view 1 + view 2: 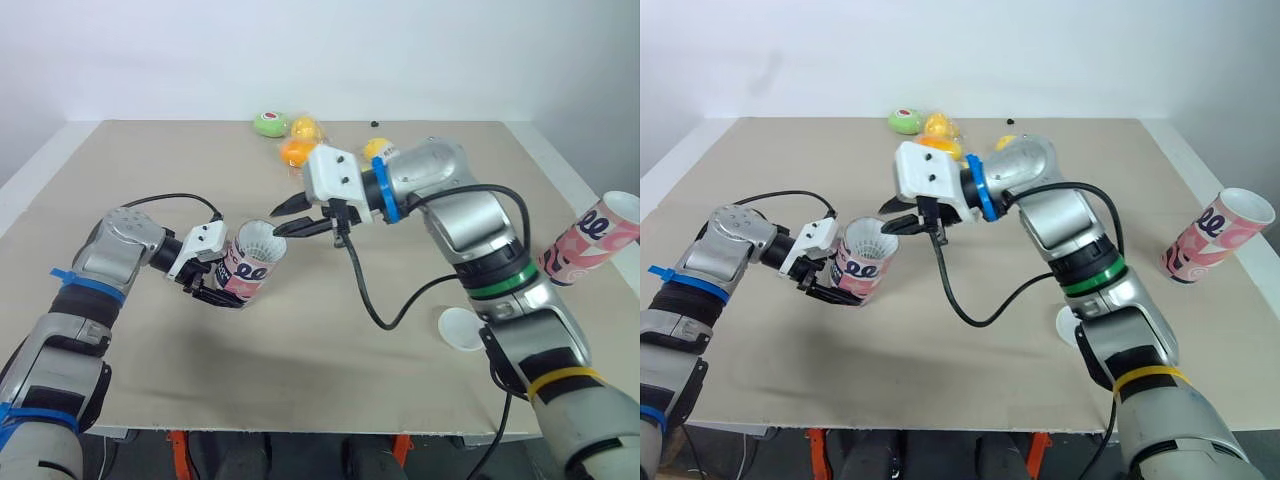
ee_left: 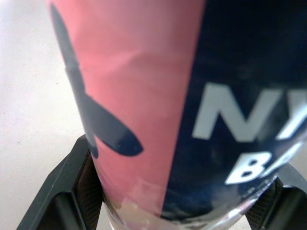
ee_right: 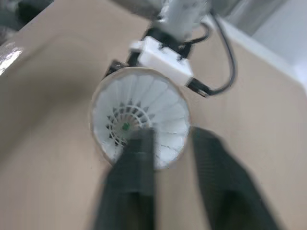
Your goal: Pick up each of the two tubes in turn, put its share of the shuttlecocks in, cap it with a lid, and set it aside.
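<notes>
Jaws of left gripper (image 1: 222, 290) pressed on lower wall of tube (image 1: 250, 268), held tilted above the tabletop (image 1: 130, 170) left of centre, mouth turned toward right gripper (image 1: 280, 221). Jaws of that one spread, pinching nothing, tips just at the rim, one tip across the white skirt of a shuttlecock (image 3: 139, 112) seated inside. Farther out: small coloured balls (image 1: 298, 150) bunched at mid far edge; lid (image 1: 458, 328) flat near front edge beside right arm; second tube (image 1: 592, 240) tilted at right edge, open and uncapped. Judged light, thin-walled, easily crushed, likely slick on the printed skin: best gripped low and gently round the body, mouth left free. Skirts probably fragile; better taken by the base.
</notes>
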### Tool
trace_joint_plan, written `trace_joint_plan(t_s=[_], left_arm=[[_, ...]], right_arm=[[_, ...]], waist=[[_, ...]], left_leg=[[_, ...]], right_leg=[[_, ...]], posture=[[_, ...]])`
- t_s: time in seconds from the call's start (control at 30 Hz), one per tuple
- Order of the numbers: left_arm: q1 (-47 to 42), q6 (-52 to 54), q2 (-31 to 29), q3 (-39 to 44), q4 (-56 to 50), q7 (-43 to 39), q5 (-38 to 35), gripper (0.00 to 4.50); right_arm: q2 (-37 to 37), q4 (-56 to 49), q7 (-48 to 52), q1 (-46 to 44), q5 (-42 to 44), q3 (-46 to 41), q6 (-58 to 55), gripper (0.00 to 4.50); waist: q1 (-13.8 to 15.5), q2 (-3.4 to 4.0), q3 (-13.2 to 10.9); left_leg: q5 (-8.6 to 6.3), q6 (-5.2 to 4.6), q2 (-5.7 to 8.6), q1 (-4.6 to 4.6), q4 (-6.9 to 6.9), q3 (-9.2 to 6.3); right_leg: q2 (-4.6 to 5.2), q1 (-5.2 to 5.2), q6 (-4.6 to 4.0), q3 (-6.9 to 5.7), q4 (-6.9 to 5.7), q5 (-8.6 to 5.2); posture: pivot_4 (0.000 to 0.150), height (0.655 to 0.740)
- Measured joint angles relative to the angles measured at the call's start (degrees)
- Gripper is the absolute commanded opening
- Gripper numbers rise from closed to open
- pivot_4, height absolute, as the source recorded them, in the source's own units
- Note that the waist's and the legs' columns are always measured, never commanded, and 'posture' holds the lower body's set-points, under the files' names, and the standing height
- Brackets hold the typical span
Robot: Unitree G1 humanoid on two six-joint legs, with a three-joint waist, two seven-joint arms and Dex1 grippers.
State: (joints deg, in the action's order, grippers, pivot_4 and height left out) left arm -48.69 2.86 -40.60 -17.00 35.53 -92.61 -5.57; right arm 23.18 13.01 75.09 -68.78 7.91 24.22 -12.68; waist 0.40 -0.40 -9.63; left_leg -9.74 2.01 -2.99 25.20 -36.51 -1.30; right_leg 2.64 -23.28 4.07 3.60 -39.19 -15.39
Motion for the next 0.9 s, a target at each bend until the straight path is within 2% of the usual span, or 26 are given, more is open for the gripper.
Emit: trace_joint_plan(t_s=[0.1,0.23,0.47,0.67,0.9], left_arm=[[0.0,0.0,0.0,0.0,-0.1,0.0,0.0,3.37],[0.3,0.0,0.0,0.3,-0.2,0.0,0.1,3.37],[1.6,0.1,0.0,1.6,-2.0,0.2,0.5,3.37],[3.7,1.5,-0.5,3.4,-3.6,0.8,0.6,3.37],[4.6,2.5,-0.8,4.3,-5.3,1.3,0.9,3.37]], right_arm=[[-1.8,4.3,4.0,-4.1,-2.5,2.9,2.8,0.04],[-3.2,8.1,7.7,-4.9,-5.4,6.3,5.2,0.04],[-11.8,18.8,12.2,-8.9,-11.0,11.8,13.2,0.04],[-17.4,27.4,10.9,-11.2,-15.0,11.0,17.5,0.04],[-17.8,30.9,11.4,-11.1,-13.0,5.5,16.4,0.04]], waist=[[0.1,-0.01,0.0],[0.0,-0.01,0.0],[0.0,-0.02,0.0],[-0.3,-0.02,0.1],[-0.3,-0.01,0.1]], left_leg=[[0.00,0.01,0.00,0.01,-0.01,-0.02],[0.00,0.01,-0.01,-0.01,-0.01,-0.02],[0.00,0.02,-0.02,-0.02,0.03,-0.07],[-0.02,0.04,-0.23,-0.16,0.10,-0.06],[0.01,0.08,-0.56,-0.16,0.09,-0.24]], right_leg=[[0.00,0.01,0.02,-0.01,0.00,-0.01],[-0.01,0.00,0.00,-0.01,-0.01,0.00],[-0.04,0.02,0.01,-0.04,-0.04,-0.05],[-0.25,0.02,-0.15,-0.04,-0.07,-0.07],[-0.66,-0.08,-0.49,-0.11,-0.30,-0.03]], posture=[[0.150,0.6895],[0.150,0.6895],[0.150,0.6895],[0.150,0.6895],[0.150,0.6895]])
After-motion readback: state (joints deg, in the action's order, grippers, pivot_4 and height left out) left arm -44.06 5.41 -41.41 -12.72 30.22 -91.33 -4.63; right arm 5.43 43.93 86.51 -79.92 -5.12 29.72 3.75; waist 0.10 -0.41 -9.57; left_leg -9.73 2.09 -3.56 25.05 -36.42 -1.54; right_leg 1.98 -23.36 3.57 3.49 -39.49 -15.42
